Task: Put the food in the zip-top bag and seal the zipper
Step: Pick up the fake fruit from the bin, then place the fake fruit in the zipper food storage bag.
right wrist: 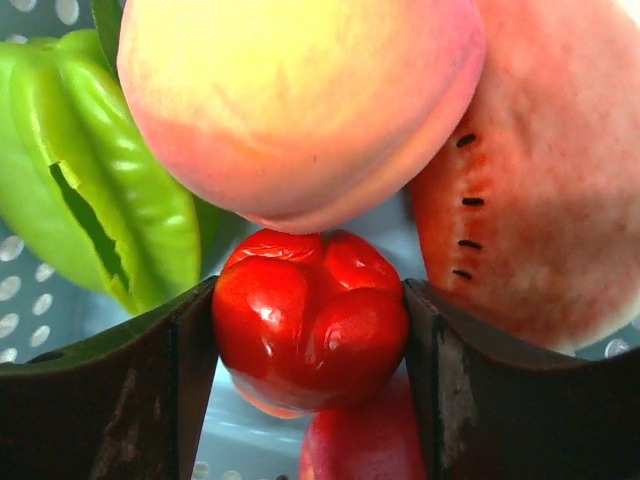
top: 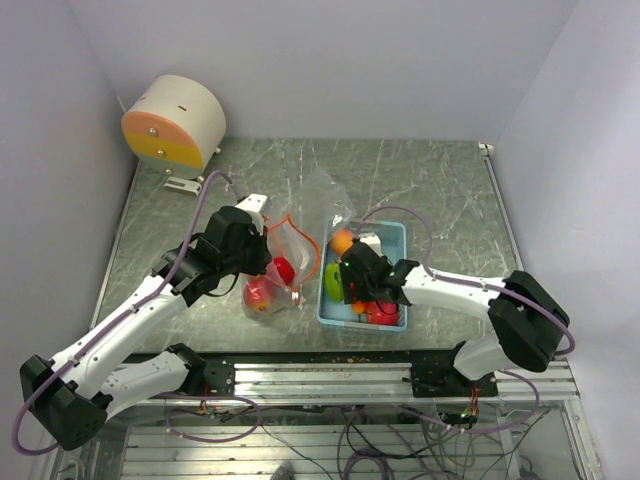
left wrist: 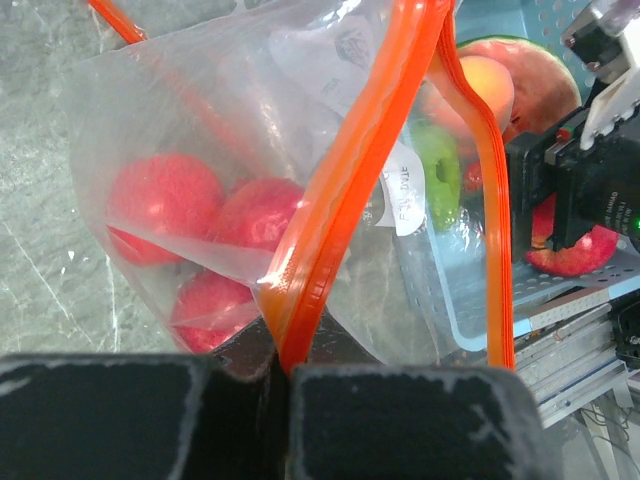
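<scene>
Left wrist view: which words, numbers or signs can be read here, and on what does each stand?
White paper label on the clear crinkly plastic bag: dark print, turned sideways, too blurred to read.
Second pale label higher on the same bag: faint print, unreadable.
Black body of the right gripper: small pale print, too small to read.

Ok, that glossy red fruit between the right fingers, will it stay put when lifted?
Probably slippery: the red fruit looks glossy and rounded, so it could squirt from the right gripper. The peach that seems to rest against it may roll once it leaves.
</scene>
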{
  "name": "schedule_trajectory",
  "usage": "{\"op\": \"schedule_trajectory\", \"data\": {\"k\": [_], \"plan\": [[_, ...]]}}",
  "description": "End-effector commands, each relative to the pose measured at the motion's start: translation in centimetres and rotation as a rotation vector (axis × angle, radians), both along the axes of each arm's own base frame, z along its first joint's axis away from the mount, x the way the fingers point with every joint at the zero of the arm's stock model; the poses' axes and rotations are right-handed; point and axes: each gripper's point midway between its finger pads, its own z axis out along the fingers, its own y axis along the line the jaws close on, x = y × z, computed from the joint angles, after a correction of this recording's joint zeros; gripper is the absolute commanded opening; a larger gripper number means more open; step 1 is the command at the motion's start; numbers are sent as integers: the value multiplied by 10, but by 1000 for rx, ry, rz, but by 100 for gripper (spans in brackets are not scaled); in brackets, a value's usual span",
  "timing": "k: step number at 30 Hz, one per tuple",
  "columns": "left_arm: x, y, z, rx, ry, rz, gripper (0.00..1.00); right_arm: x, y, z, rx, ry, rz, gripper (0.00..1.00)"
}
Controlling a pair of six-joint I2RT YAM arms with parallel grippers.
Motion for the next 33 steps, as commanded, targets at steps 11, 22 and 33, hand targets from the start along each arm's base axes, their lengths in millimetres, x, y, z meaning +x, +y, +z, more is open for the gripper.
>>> {"op": "schedule_trajectory", "data": {"k": [11, 22, 33], "plan": [[2, 6, 6, 0, -32, 25, 7, 26, 16, 97, 119, -184, 44, 31], [1, 3, 4, -6, -22, 21, 7, 11, 103, 245, 666, -465, 427, 31], [1, -1, -1, -19, -9, 14, 7, 7, 162, 236, 752, -416, 537, 40]]}}
